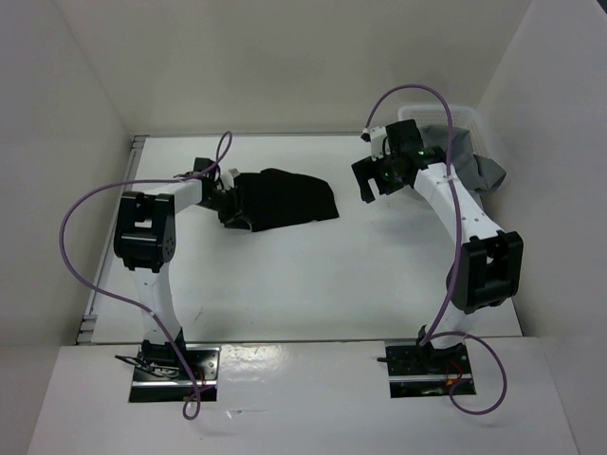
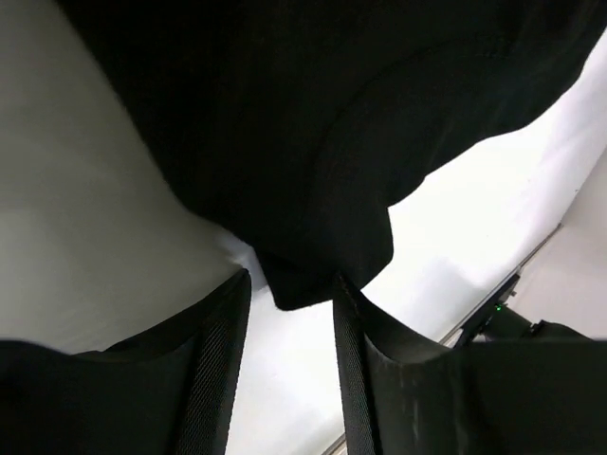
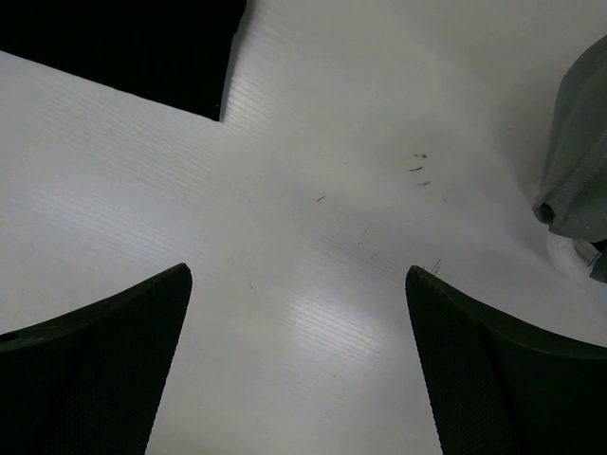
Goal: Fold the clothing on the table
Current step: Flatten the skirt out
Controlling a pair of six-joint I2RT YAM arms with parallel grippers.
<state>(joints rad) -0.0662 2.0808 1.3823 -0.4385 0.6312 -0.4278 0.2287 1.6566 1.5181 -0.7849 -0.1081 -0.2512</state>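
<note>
The black clothing [image 1: 285, 199] lies crumpled on the white table [image 1: 313, 284], left of centre. At the garment's left edge is my left gripper [image 1: 228, 204]. In the left wrist view a corner of the clothing [image 2: 303, 142] hangs down between the tips of that gripper [image 2: 291, 277]; it touches the right finger [image 2: 356, 360], and white table shows between the jaws lower down. Off to the right of the garment, my right gripper [image 1: 365, 185] hovers over bare table. Its jaws [image 3: 296, 275] stand wide apart with nothing between them, and the clothing [image 3: 114, 47] fills the view's top left corner.
A white basket [image 1: 446, 114] stands at the back right, with a grey cloth [image 1: 479, 166] hanging over its side; the same grey cloth [image 3: 579, 161] shows at the right wrist view's right edge. A metal rail [image 1: 95, 313] runs along the table's left edge. White walls enclose the table.
</note>
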